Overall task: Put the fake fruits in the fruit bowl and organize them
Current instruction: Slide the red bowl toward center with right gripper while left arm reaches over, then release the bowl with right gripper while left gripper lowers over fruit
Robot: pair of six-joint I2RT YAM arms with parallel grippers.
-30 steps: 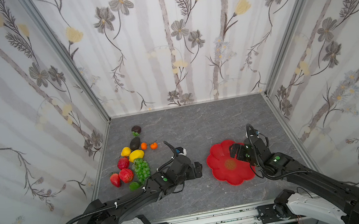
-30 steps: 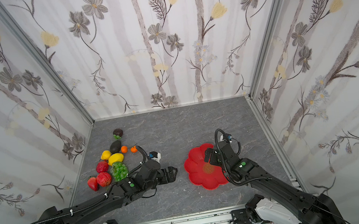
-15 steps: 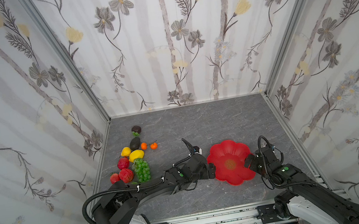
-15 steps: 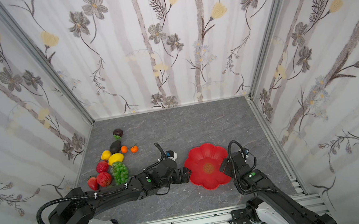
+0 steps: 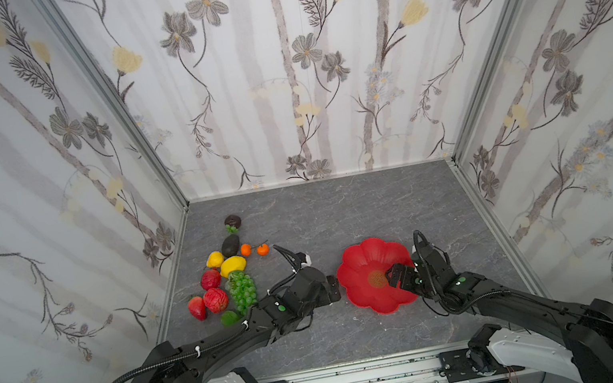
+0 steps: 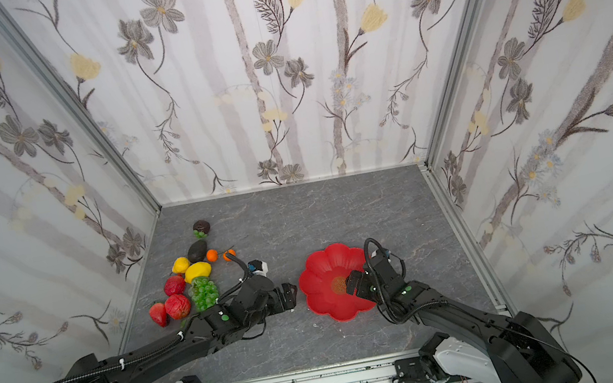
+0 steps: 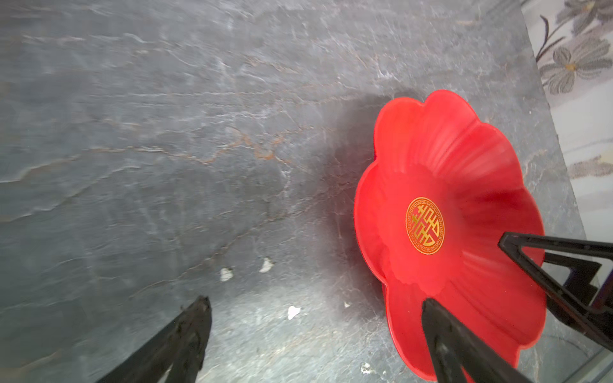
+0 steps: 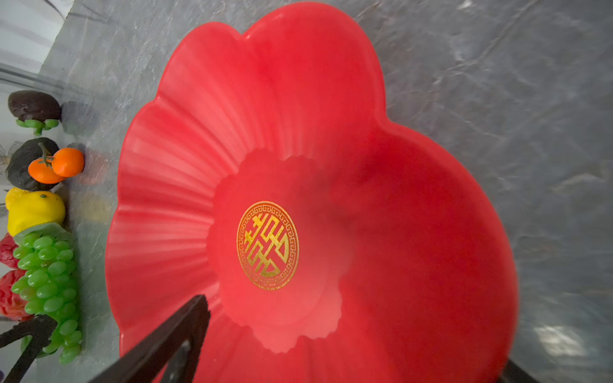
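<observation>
Sitting right of centre on the bench [image 5: 342,212], the fruit bowl [image 5: 363,263] had both arms crowding it. The left jaws stood wide open right at its left rim, and the right jaws, spread just as wide, hung over its right side with one finger [image 8: 159,338] above the inside. The fake fruits [image 5: 234,265] lay bunched by the left wall, well apart from the bowl. Compared with half a second earlier, the right arm had swung back in over the bowl — and the bowl had slid a bit left.

Bowl [image 8: 331,99] fills mid-frame, gold emblem [image 8: 267,245] at its centre; fruits [image 8: 36,212] line the frame's edge beside it.
</observation>
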